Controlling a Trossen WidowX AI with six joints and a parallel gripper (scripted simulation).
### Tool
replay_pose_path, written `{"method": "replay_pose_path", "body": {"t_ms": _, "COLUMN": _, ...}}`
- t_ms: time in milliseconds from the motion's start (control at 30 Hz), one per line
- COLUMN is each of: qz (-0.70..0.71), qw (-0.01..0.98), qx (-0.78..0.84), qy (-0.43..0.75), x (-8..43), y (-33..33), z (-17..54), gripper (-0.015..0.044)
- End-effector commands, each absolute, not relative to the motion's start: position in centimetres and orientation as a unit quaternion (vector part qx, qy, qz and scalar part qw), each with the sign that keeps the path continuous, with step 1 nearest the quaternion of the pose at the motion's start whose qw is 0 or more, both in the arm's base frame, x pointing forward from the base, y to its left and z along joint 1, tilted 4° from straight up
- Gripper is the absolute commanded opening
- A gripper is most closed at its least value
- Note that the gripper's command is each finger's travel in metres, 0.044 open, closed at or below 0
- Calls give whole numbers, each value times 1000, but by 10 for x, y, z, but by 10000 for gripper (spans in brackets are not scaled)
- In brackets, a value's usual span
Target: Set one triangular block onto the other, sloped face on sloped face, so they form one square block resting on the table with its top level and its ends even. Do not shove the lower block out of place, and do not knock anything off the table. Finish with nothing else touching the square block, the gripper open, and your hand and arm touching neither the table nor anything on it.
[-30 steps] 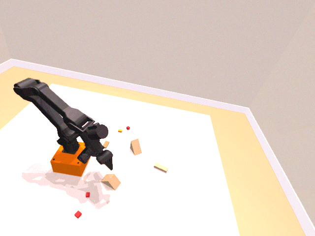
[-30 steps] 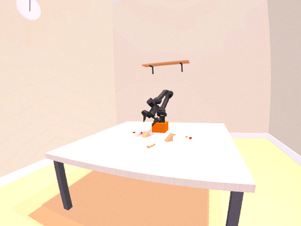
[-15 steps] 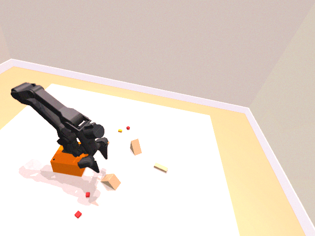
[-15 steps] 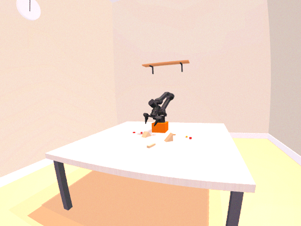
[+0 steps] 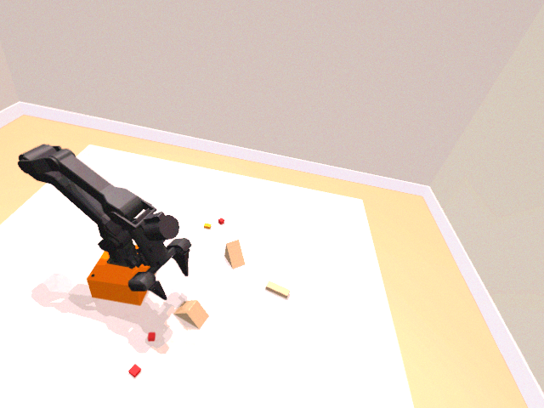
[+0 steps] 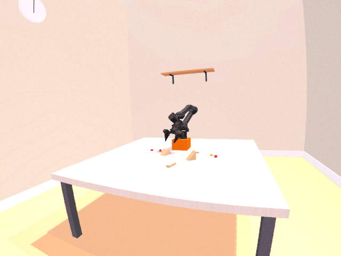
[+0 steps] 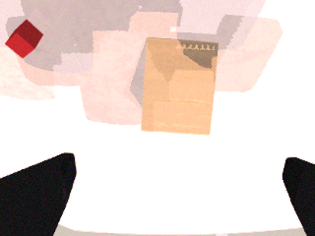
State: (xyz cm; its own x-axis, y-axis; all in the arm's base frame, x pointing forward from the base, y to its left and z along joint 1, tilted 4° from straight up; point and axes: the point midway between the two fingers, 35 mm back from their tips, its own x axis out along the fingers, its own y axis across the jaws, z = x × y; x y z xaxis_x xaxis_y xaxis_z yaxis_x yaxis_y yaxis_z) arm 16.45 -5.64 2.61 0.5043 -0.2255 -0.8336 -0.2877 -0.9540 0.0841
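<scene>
2 smooth, tan, wood-like triangular blocks (image 5: 191,313) (image 6: 165,152), well apart, under a black, wide-open claw (image 5: 176,286) (image 6: 170,141) (image 7: 181,167)

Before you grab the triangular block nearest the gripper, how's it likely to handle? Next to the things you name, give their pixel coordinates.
The block (image 5: 191,313) (image 6: 165,152) (image 7: 179,88) looks like solid wood, so probably stiff. Its flat faces suggest it won't roll. Its slopes might slip if pinched there.

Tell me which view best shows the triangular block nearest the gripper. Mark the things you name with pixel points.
The wrist view: the block (image 5: 197,313) (image 6: 165,152) (image 7: 180,90) looks largest there, unobstructed, ahead of the open gripper (image 5: 176,286) (image 6: 170,141) (image 7: 181,167). The top view shows it smaller, but with its triangular end; the exterior view shows a tiny wedge.
</scene>
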Motion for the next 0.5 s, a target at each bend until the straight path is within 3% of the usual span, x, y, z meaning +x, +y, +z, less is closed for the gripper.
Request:
{"method": "replay_pose_path", "body": {"t_ms": 0, "qz": 477, "qw": 35, "qx": -865, "qy": 150, "x": 171, "y": -59, "z": 21, "gripper": 440}}
{"method": "replay_pose_path", "body": {"t_ms": 467, "qz": 465, "qw": 26, "qx": -872, "qy": 150, "x": 199, "y": -71, "z": 3, "gripper": 440}}
